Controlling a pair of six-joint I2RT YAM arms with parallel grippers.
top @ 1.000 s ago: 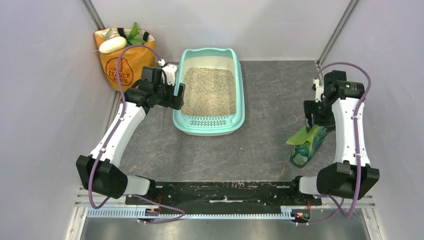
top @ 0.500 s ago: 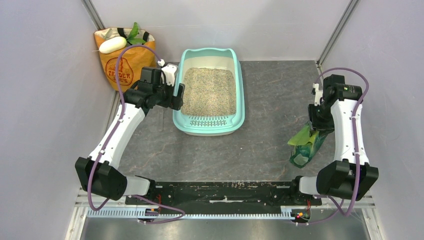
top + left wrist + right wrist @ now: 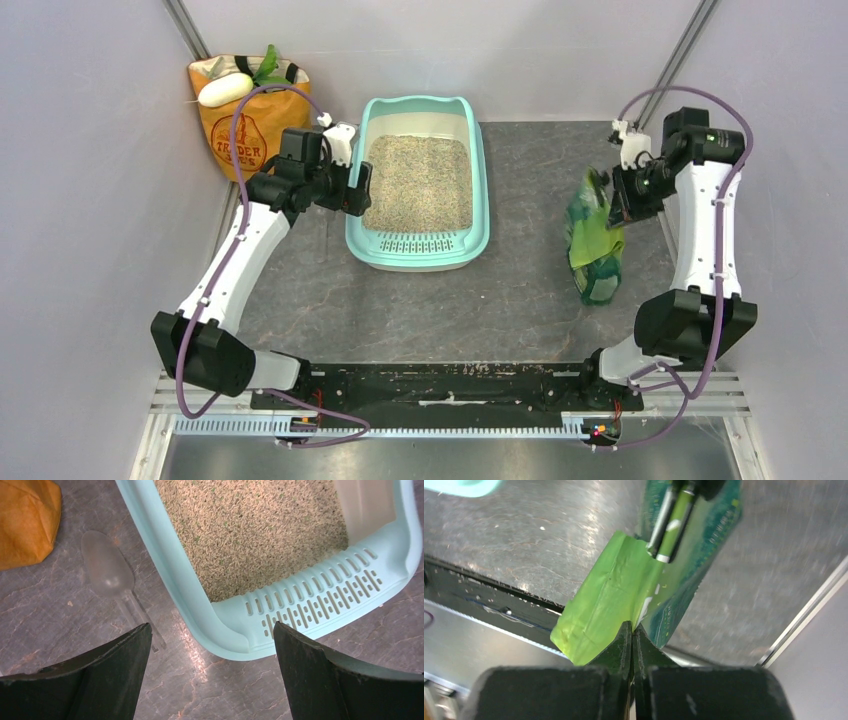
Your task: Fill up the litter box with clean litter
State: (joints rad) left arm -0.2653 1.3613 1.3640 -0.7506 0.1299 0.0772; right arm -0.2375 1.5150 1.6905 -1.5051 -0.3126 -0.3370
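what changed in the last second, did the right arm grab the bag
Yes. The right gripper closed on the top fold of the green bag and pulled it up and toward the far wall, so the bag now sits more upright. The left gripper stayed open beside the litter box; the litter and the orange bag did not move.

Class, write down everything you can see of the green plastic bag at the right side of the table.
The green bag is thin, crinkled plastic: dark green print outside, plain bright green on its folded top flap. The right gripper is shut on that flap, so the bag hangs lengthwise, lower end toward the table; whether it touches there cannot be told. It is well right of the litter box.
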